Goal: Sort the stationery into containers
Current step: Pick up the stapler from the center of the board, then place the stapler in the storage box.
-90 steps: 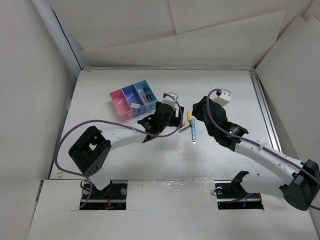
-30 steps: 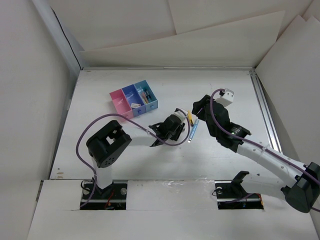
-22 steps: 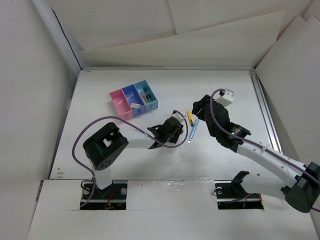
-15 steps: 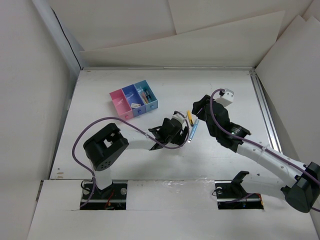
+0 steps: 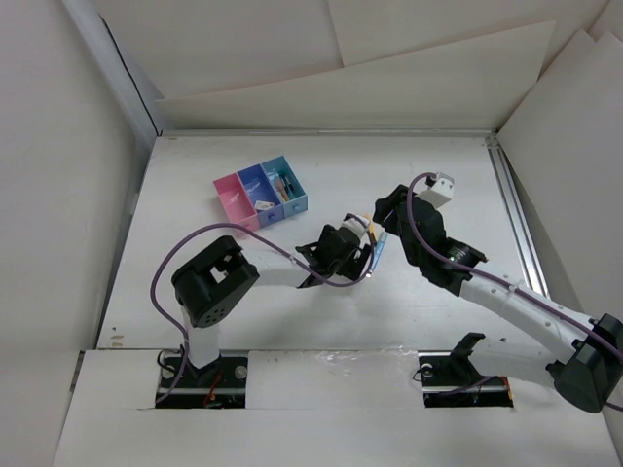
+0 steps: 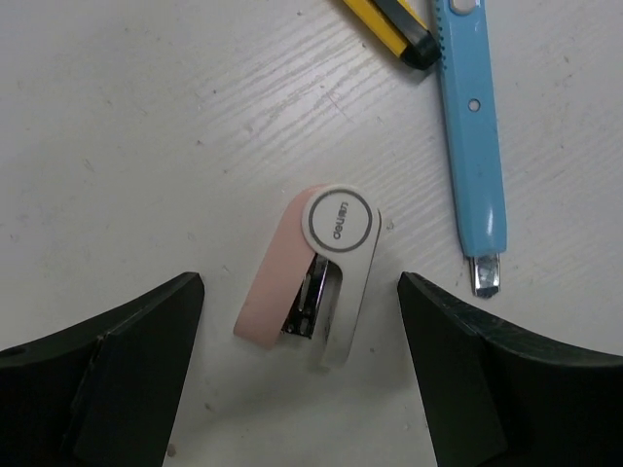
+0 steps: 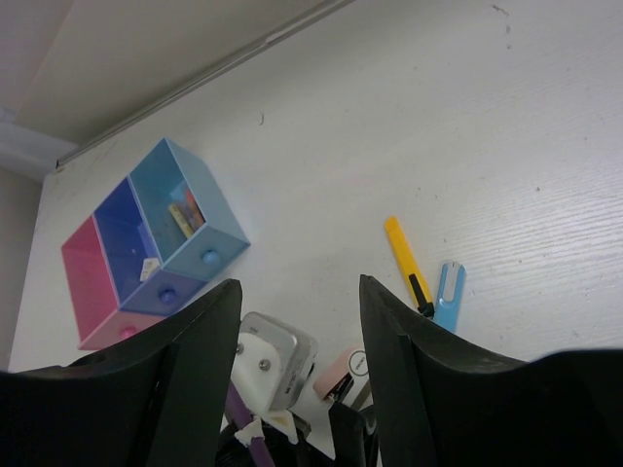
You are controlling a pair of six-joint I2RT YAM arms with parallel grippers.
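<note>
**Bench (image 5: 438, 175), stationery lot: what we record**

1. Left claw (image 6: 298, 316): open. We see its two dark fingers standing wide to either side of the stapler and touching neither side of it. It holds nothing.
2. Right claw (image 7: 300, 292): open. We see the fingers apart with part of the left claw and the stapler in view between them. It hangs over the middle of the bench, just to the right of the left claw, and grips nothing.
3. Stapler (image 6: 316, 277): small, with a pink back, a white front bearing a ring mark, and metal showing in its mouth. It lies flat near the middle of the bench, directly under the left claw.
4. Blue cutter (image 6: 472, 146): slim and flat, with its metal tip pointing toward the near edge. It lies just to the right of the stapler without touching it.
5. Yellow cutter (image 6: 389, 21): it has a black end and lies at a slant just beyond the stapler. We see that end close against the far end of the blue cutter, but cannot tell whether they touch.
6. Containers: three joined trays toward the far left of the bench, well apart from items 3 to 5.
   - Pink tray (image 7: 107, 331): the leftmost.
   - Dark blue tray (image 7: 161, 294): the middle one. We note one small pale piece inside.
   - Light blue tray (image 7: 209, 255): the rightmost. We note yellowish and reddish pieces inside, too small to name.
</note>
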